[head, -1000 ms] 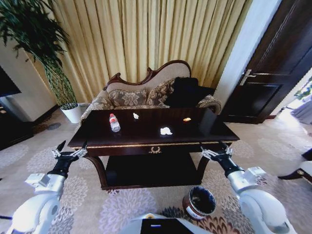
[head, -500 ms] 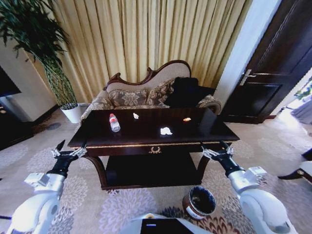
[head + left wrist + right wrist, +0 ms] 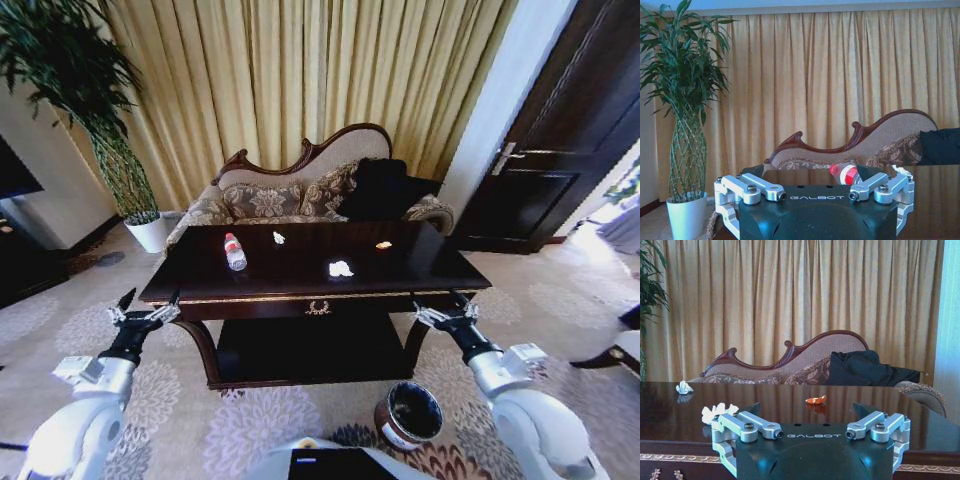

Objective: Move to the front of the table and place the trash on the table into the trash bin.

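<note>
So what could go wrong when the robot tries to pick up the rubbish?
The clear plastic bottle with the red cap lies on its side on the glossy dark wooden table, so a nudge might roll it away. The small round brown bin sits on the floor beside the right gripper's arm, which might knock it.

bottle [image 3: 847,174]: partly hidden behind left tool [image 3: 815,200] | orange scrap [image 3: 383,245]: perhaps a wrapper, too small

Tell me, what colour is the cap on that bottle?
Red; the bottle cap shows best in the left wrist view.
</note>
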